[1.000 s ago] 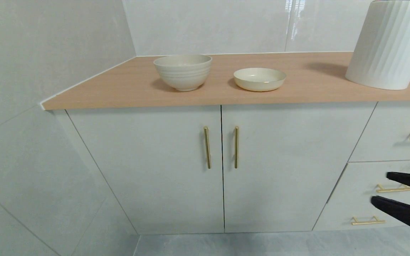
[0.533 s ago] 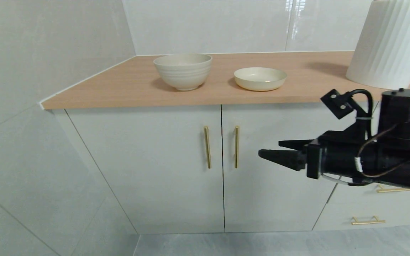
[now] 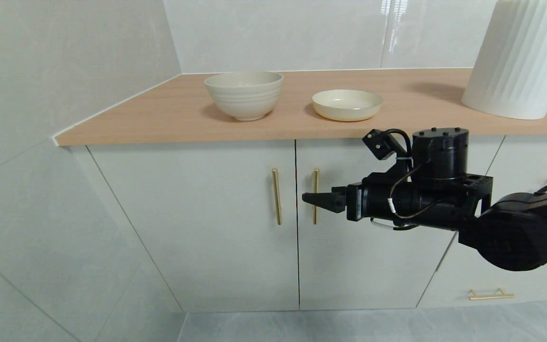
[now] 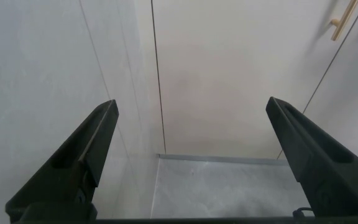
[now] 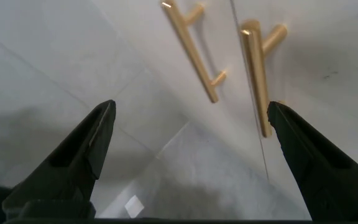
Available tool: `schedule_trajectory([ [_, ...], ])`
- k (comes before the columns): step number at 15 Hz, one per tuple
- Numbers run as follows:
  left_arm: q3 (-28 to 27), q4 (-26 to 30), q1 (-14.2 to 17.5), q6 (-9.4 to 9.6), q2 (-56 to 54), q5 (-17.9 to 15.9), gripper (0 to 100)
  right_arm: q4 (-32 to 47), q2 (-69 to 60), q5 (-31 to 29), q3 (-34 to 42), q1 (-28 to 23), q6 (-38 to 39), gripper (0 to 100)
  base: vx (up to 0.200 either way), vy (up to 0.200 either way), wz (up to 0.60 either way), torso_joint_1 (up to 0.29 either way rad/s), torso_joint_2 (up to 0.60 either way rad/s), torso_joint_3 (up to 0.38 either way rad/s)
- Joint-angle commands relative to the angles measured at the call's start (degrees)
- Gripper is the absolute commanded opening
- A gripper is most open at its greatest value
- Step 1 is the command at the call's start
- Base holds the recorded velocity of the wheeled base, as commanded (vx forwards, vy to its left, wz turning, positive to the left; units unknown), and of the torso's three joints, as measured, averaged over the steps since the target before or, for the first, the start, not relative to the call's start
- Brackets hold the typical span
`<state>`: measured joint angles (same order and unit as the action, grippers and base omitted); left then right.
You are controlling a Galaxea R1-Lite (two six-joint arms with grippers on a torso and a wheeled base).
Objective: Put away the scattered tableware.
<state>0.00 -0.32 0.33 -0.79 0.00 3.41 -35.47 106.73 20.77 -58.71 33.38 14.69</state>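
Right end effector (image 3: 310, 197) has swung in from the right edge of the head view and now sits level with the right door handle (image 3: 315, 180), its tips just in front of that bar. Its fingers are spread wide with nothing between them; the right wrist view shows both brass bars in the gap, so contact is not yet made. Left end effector (image 4: 191, 109) is likewise spread wide and empty, held back in front of the left door. Tableware is untouched on the counter (image 3: 159, 118): the bowl (image 3: 244, 95) to the left, the shallow dish (image 3: 347, 105) to its right, well apart. Judged step: opening the cabinet for stowage. Risks: with the left door handle (image 3: 277, 197) so close, the fingers could close on the wrong bar or straddle both; a tip could strike the door face if the approach runs deep; a straight pull against the hinge arc could let the bar slip out. Count: one bowl, one dish, two doors, two vertical handles, one white ribbed vessel (image 3: 515, 57) at the far right.
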Motion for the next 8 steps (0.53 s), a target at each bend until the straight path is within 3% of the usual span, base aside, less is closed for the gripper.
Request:
schedule_trajectory([
  [1,0.0,-0.03,0.02,0.0,0.0,0.01,100,-1.88,5.42,-0.38,-1.41,0.02,0.16,100,0.0,0.0,0.0,0.0,0.0,0.0],
  [8,0.0,-0.03,0.02,-0.09,0.0,0.01,100,-9.44,12.89,-1.35,-4.75,0.11,3.59,100,0.0,0.0,0.0,0.0,0.0,0.0],
])
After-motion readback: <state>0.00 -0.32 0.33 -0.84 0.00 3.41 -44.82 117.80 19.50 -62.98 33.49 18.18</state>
